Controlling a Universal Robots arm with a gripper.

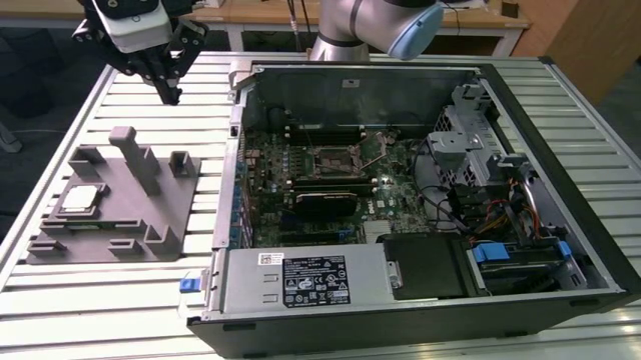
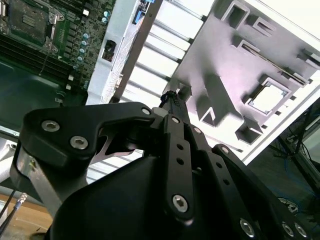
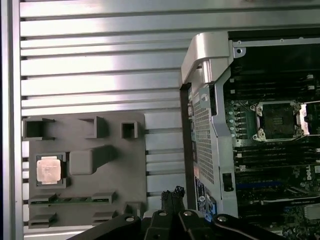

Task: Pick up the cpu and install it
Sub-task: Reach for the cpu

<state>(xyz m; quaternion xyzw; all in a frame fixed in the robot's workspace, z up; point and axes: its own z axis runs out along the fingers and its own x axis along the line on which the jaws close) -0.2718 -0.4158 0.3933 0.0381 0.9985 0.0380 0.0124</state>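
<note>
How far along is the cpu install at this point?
Nothing looks done yet. The cpu lies in its pocket on the grey holder, untouched. The gripper hangs shut and empty above the slatted table, apart from the holder. The motherboard socket in the open case is empty, so both pickup and install are left.

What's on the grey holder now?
The cpu lies flat in a square pocket of the grey holder; a green strip fills a nearby slot. Under the cpu is hidden.
</note>
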